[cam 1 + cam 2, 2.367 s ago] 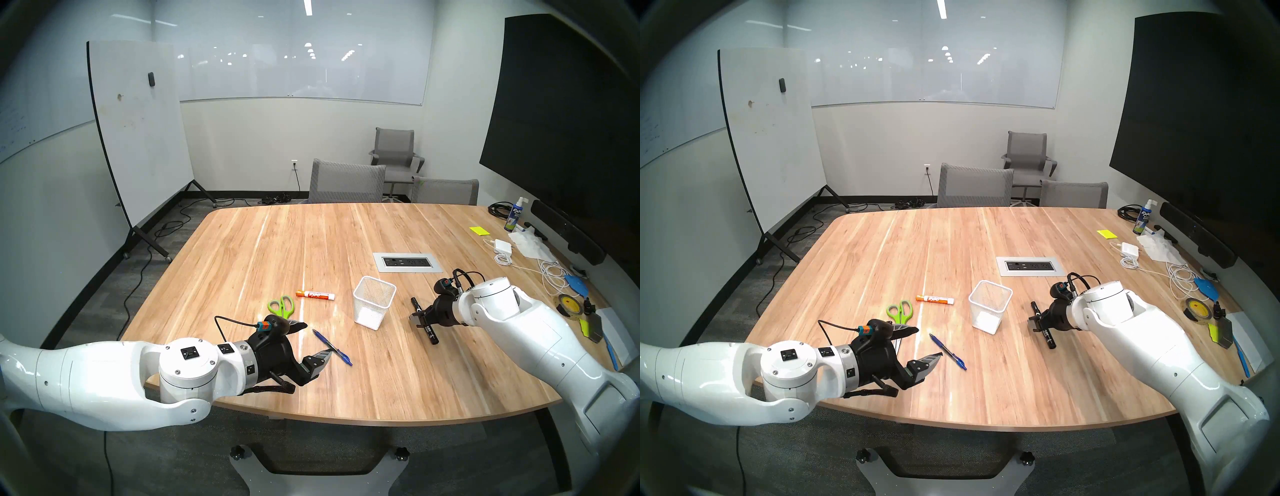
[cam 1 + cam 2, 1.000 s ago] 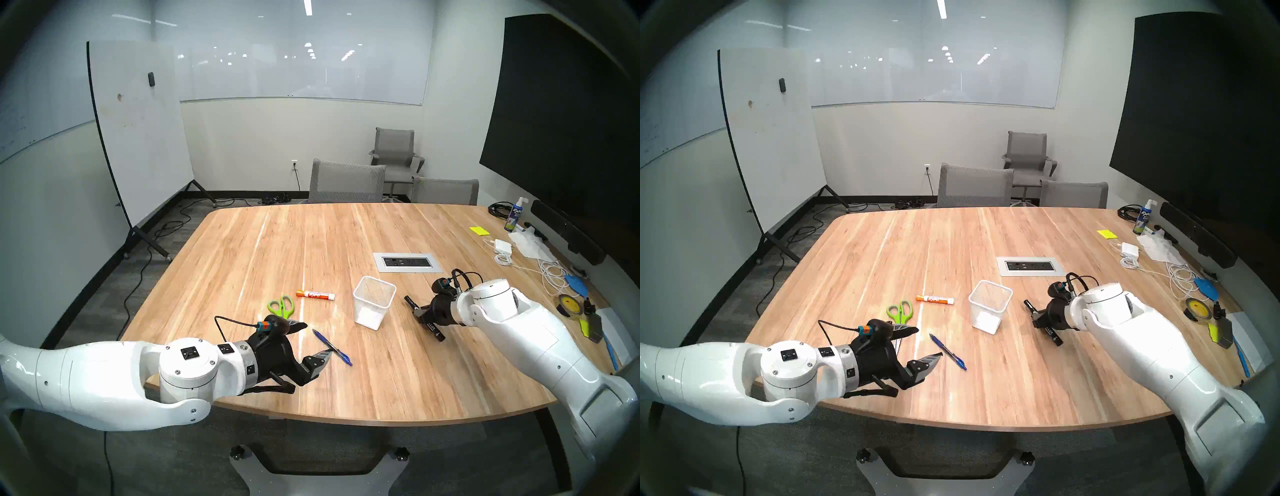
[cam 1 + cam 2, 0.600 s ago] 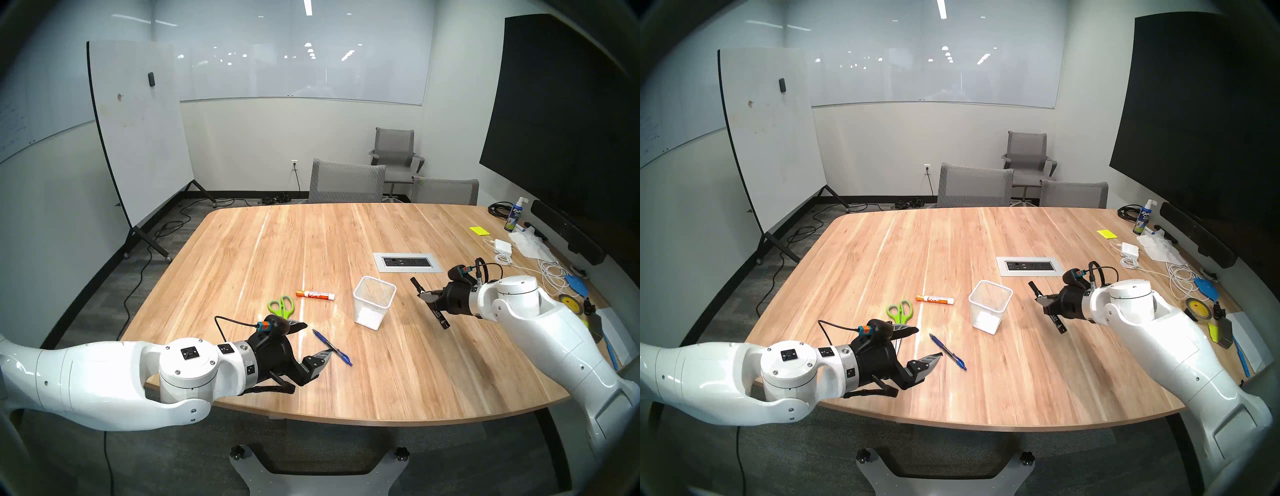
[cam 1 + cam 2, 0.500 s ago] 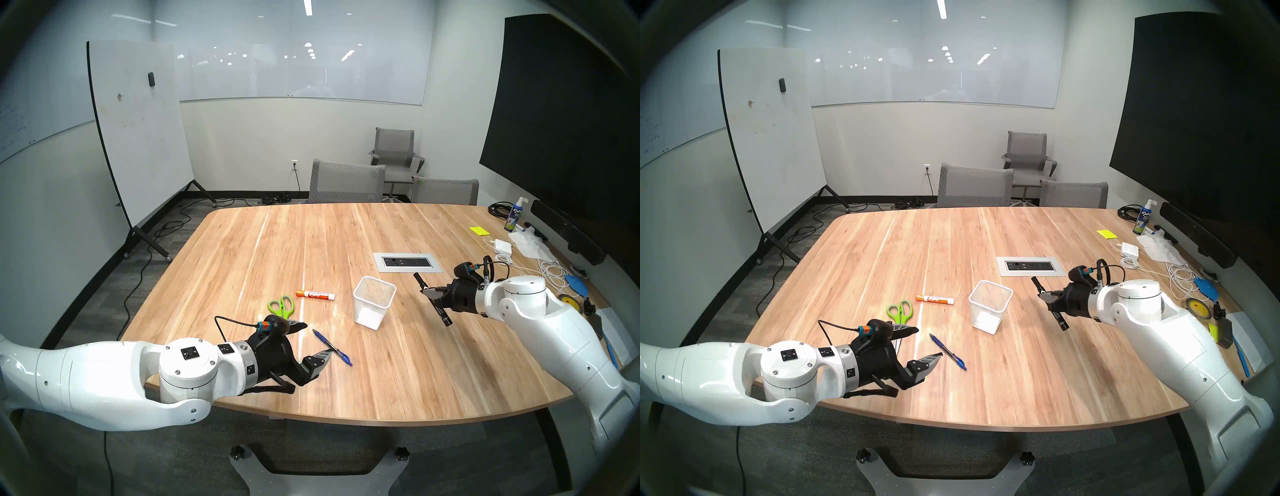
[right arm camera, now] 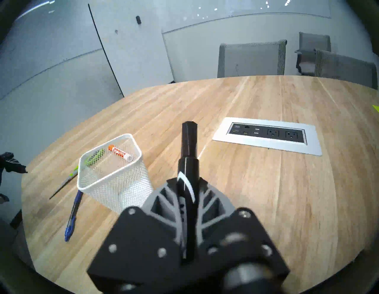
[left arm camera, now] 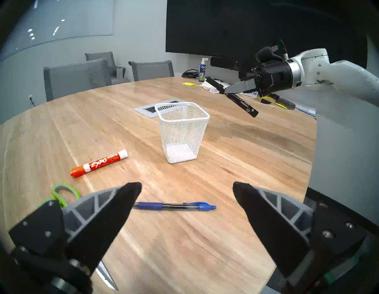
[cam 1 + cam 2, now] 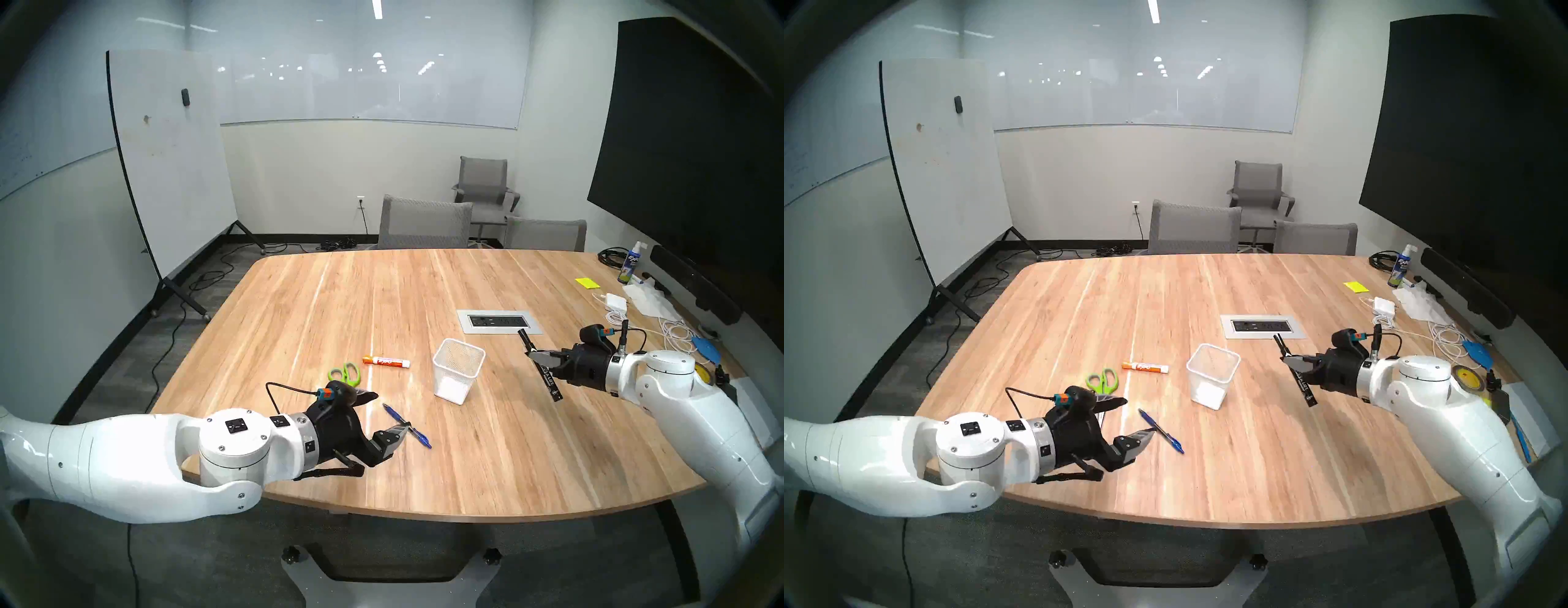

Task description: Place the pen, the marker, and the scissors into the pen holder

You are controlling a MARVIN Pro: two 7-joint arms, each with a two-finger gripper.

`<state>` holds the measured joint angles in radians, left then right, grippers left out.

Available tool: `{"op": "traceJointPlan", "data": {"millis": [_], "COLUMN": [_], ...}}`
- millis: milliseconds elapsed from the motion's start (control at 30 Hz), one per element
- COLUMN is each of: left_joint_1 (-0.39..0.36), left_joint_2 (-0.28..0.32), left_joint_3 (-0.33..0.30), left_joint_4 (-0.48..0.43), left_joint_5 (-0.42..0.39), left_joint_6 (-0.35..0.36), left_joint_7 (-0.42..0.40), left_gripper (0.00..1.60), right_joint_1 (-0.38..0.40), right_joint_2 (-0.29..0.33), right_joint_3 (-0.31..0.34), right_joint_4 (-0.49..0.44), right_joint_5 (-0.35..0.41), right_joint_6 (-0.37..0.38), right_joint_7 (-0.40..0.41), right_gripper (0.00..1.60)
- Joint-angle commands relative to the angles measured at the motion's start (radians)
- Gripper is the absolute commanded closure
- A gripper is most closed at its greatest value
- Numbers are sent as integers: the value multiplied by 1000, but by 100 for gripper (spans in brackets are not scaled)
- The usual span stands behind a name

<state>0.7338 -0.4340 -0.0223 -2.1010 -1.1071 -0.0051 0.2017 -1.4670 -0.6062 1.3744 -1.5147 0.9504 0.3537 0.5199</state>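
Head view: desk [image 7: 424,297] bare at the upper left; the near edge curves along the lower frame.

Pen holder [image 7: 458,375] stands upright right of centre, free wood all round it. Pen [image 7: 406,425] lies lower centre; scissors [image 7: 344,372] and an orange marker [image 7: 386,362] lie left of the holder.

Right tool [image 7: 539,356], centre right, is clamped on a black marker [image 7: 547,375], held tilted above the desk, clear of the holder.

Left tool [image 7: 384,414], lower centre, spread wide, holding nothing, just left of the pen.
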Motion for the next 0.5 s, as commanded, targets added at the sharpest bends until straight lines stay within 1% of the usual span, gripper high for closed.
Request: {"op": "traceJointPlan", "data": {"millis": [0,200,467], "left_joint_1": [-28,-42,-68], "left_joint_2": [-36,-59,-94], "left_joint_3": [-23,-45,-70], "left_joint_4": [9,9,0], "left_joint_5": [-20,-44,-75], "left_joint_6": [6,-5,17], "left_joint_7": [-27,-55,-63], "left_gripper": [0,0,0], "right_joint_1": [-11,-24,-37], "right_joint_2": [5,3,0], "right_joint_3": [40,59,76], "right_joint_4": [14,32,56], "right_joint_5": [32,51,71], "right_joint_6": [-59,-93,-130], "right_joint_7": [65,123,209], "right_gripper": [160,160,160]}}
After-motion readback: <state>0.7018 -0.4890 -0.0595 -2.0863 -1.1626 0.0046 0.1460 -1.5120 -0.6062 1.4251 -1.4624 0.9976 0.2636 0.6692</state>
